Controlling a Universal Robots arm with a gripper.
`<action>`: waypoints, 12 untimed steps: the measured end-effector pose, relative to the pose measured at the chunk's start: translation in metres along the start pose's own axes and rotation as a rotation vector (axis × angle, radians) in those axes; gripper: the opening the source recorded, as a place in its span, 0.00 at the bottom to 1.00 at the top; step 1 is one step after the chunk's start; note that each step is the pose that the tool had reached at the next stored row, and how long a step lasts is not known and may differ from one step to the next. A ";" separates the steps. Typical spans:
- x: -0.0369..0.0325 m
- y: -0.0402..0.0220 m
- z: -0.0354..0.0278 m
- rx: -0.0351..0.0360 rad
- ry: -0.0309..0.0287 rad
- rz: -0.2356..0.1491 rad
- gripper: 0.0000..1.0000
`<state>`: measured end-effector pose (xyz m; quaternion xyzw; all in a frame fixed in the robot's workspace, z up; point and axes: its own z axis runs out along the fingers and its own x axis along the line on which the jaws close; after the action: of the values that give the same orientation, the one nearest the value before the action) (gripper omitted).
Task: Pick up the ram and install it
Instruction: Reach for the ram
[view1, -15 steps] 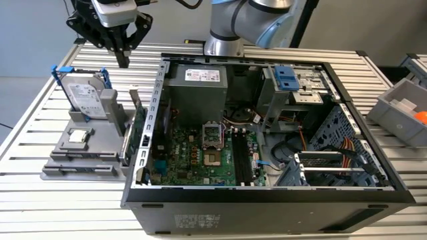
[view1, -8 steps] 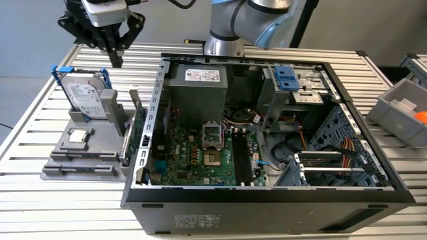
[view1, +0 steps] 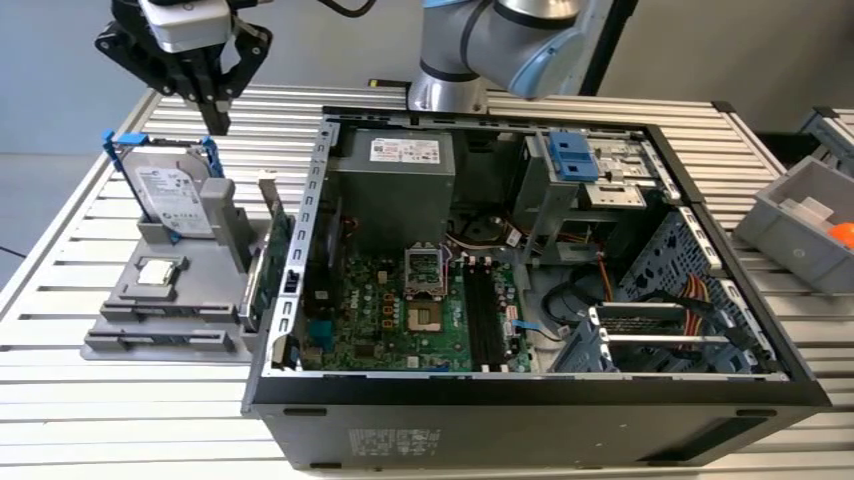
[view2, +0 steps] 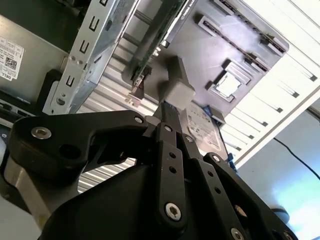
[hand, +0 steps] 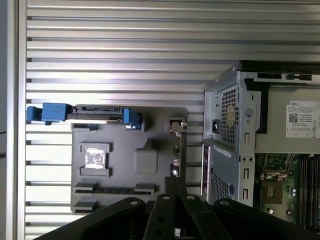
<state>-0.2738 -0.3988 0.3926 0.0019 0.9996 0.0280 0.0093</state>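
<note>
- We judge the step as the approach to the pick: nothing is grasped, and the ram (hand: 114, 189) is not yet touched.
- The ram sits on edge in a slot of the grey holder (hand: 120, 137), just beside the processor chip (hand: 94, 157). The holder is on the slatted table (view1: 80, 420), outside the computer case (view1: 534, 410).
- In the exterior view the gripper (view1: 216, 115) hangs high over the back of the holder. It is above the upright hard drive (view1: 174, 195) and well apart from the ram.
- The fingers look pressed together with nothing between them. In the first wrist view the tips lie over the holder's edge, on the side of the expansion card (view1: 276, 245).
- As we read it, the pick calls for parted fingers and a shift across the holder to the ram's slot. The jaws should be lined up to pinch the stick's thin faces, then come straight down.
- The neighbours are close, so we flag the processor chip and the slot's end blocks as things to clear.
- The install target looks like the long black memory slots (view1: 483, 315) on the board inside the case, which look empty.
</note>
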 end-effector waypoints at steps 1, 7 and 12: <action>0.0016 0.0000 0.0000 0.0000 0.0001 -0.001 0.00; 0.0108 0.0000 -0.0002 -0.0001 0.0002 -0.006 0.00; 0.0193 -0.0001 -0.0004 -0.0001 0.0006 -0.010 0.00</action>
<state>-0.2931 -0.3988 0.3926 -0.0029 0.9996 0.0280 0.0092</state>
